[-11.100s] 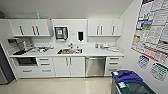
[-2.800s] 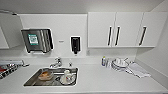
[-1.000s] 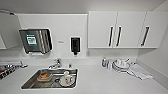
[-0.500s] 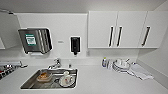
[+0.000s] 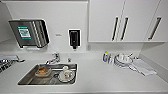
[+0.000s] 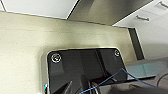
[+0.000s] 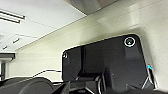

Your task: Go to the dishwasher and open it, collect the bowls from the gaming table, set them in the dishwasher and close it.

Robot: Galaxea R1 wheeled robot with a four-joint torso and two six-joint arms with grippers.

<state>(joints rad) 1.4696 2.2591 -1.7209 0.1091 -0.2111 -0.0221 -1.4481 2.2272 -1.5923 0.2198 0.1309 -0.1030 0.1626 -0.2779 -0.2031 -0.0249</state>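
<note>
The robot stands now very close to the white kitchen counter, much closer than some seconds ago, when the whole kitchen row with the steel-fronted dishwasher under the counter was visible from far. In the last second the picture from the head hardly shifts, so I judge that the driving has ended. In front lies the stainless-steel sink with a few dirty dishes in it, the chrome tap behind it, and to the right a stack of white plates beside a folded white cloth. The dishwasher must be below the counter edge, under the camera's view. For both grippers I cannot tell if the fingers are spread or pressed together. The opening is not yet begun.
</note>
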